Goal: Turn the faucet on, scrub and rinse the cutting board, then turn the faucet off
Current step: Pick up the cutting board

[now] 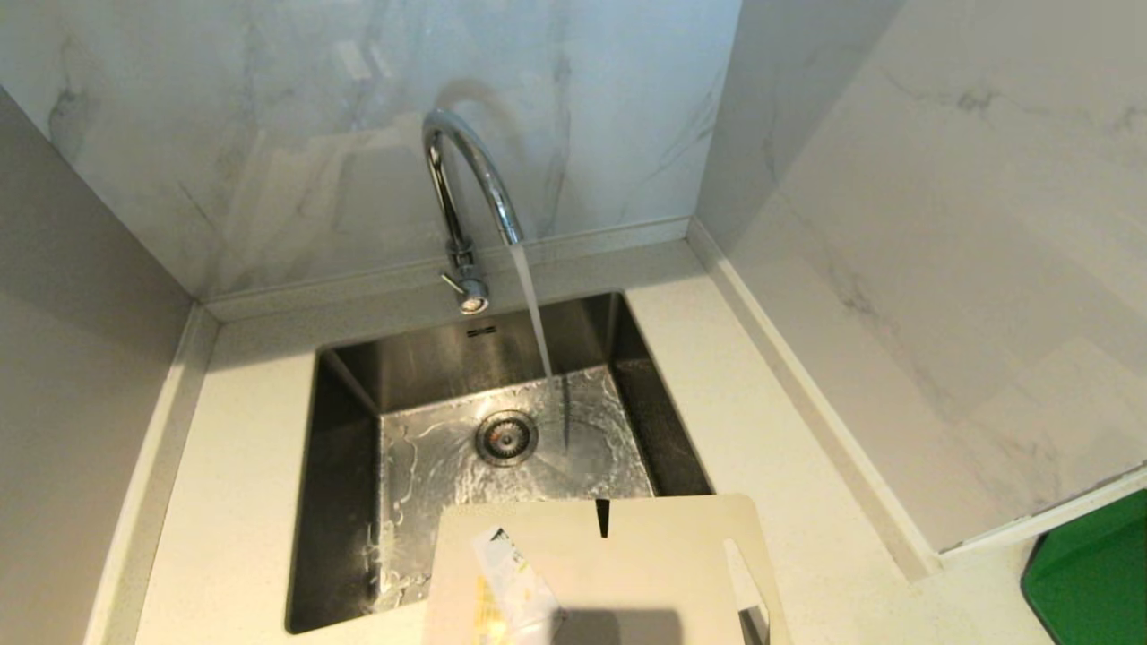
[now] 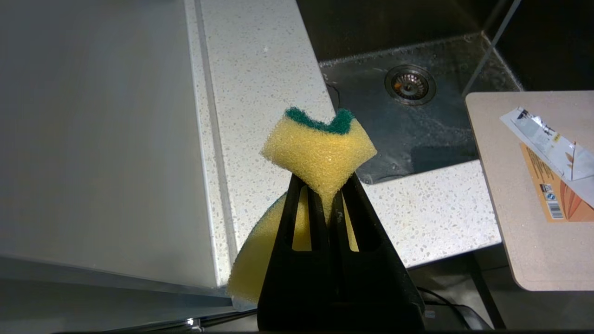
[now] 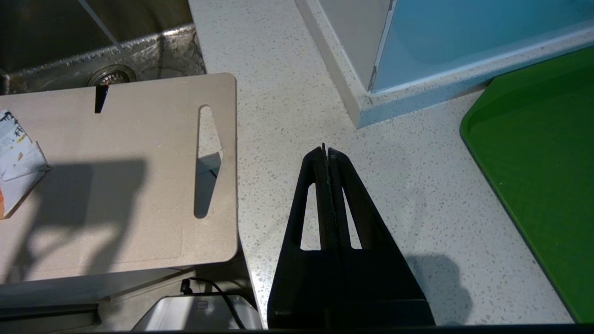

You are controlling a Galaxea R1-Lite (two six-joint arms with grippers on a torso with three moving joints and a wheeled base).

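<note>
Water runs from the chrome faucet [image 1: 461, 179] into the steel sink [image 1: 430, 358]; its small lever [image 1: 466, 288] sticks out low on the stem. The beige cutting board [image 1: 627, 573] [image 2: 524, 195] [image 3: 116, 185] lies flat across the sink's front rim and overhangs the counter's front edge, its paper label [image 1: 506, 573] partly peeled. My left gripper [image 2: 326, 182] hovers over the counter left of the sink, shut on a yellow-and-green sponge [image 2: 320, 148]. To the board's right, my right gripper [image 3: 326, 150] is shut and empty above the counter. Neither arm shows in the head view.
Marble walls close in the counter behind and on the right. The drain [image 1: 506, 437] sits mid-basin, and the basin floor is wet. A green tray [image 1: 1093, 582] [image 3: 533, 153] lies at the far right. Speckled counter [image 1: 780, 403] runs between sink and right wall.
</note>
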